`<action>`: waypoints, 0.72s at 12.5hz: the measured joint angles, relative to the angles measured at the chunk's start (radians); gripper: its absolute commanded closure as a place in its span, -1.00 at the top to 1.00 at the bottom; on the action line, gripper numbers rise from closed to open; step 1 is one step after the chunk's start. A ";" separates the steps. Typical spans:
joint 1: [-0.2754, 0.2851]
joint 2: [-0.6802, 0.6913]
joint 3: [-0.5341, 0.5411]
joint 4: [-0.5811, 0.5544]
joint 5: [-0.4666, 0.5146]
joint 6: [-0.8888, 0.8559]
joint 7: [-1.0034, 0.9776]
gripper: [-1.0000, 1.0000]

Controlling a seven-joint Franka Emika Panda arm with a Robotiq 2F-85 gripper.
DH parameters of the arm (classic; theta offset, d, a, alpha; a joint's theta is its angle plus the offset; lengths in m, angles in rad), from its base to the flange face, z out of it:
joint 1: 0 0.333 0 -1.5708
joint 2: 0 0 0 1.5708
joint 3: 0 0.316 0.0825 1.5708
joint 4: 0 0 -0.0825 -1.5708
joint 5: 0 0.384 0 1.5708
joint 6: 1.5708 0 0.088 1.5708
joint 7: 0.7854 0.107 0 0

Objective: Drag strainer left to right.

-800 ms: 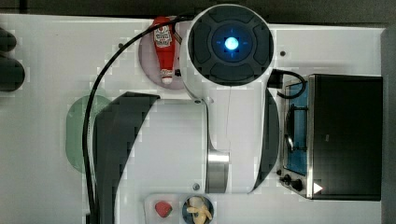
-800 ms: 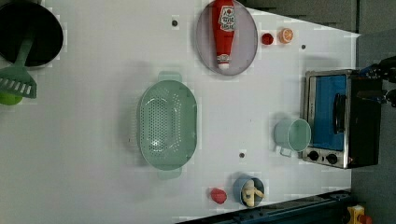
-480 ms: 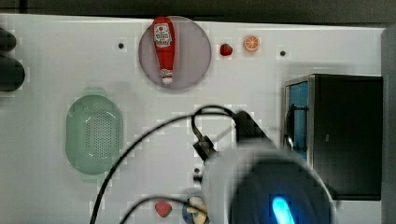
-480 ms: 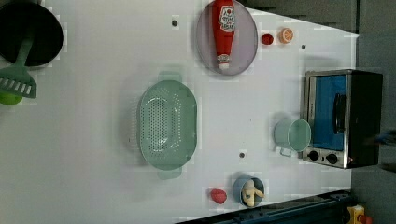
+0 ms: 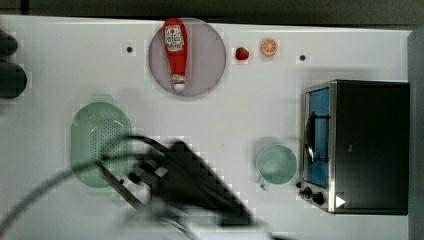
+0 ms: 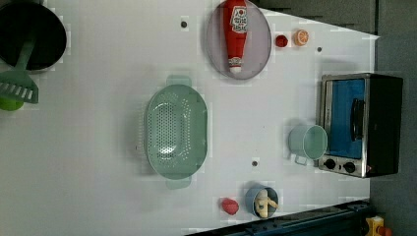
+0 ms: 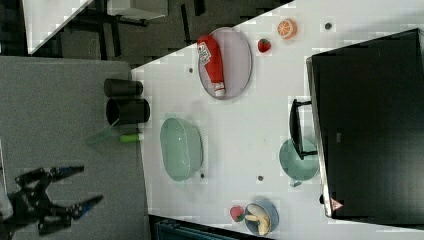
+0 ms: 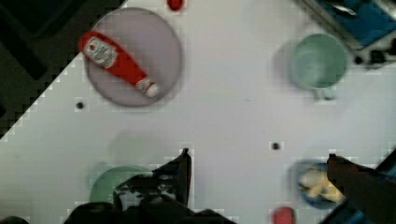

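Two fingers of the gripper (image 8: pixel 259 163) stand wide apart, holding nothing. Strainer (image 6: pixel 176 131) sits mid-table in the left view, at seven o'clock from the plate (image 6: pixel 214 42). Hook one finger inside its rim, then pull steadily toward the mug (image 6: pixel 308 142).

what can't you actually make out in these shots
- Top view: a blurred dark arm covers the strainer's lower right part.
- Wrist view: the picture's edge cuts off the strainer, and the claw's finger covers part of it.
- Left view: the contents of the small blue bowl are too small to identify.
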 measured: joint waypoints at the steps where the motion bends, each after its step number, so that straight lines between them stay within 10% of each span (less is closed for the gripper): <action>1: 0.005 0.060 0.067 -0.005 0.002 0.027 0.047 1.00; 9: 0.077 0.547 0.480 -0.144 0.019 0.388 0.707 1.00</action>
